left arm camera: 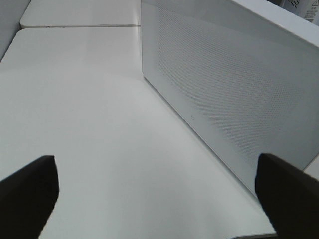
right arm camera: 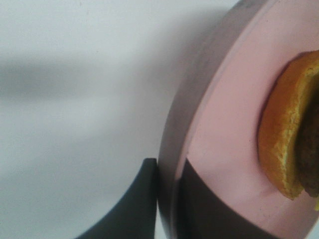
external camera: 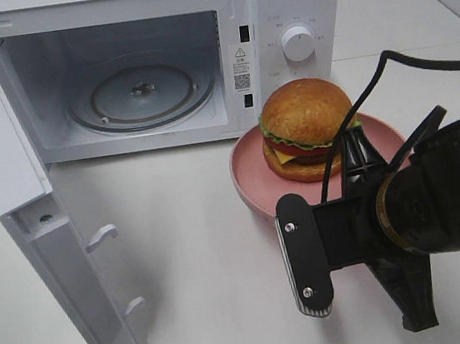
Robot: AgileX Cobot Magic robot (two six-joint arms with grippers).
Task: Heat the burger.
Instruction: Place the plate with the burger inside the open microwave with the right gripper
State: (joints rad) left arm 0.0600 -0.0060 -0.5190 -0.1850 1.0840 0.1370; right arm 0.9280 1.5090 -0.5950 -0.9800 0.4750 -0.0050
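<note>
The burger (external camera: 307,129), with a golden-brown bun, lettuce, tomato and cheese, sits on a round pink plate (external camera: 252,182) in front of the microwave's control panel. My right gripper (external camera: 361,156) reaches onto the plate's near right side. In the right wrist view its two dark fingers straddle the plate's rim (right arm camera: 182,114), one outside and one inside, closed on it (right arm camera: 169,199), with the burger's bottom bun (right arm camera: 281,144) just beyond. My left gripper (left arm camera: 159,199) is open and empty beside the microwave door's outer face (left arm camera: 234,84); it is out of the high view.
The white microwave (external camera: 294,13) stands at the back with its door (external camera: 19,164) swung fully open to the left. Its glass turntable (external camera: 141,95) is bare. White tabletop (external camera: 182,262) lies between the door and the plate.
</note>
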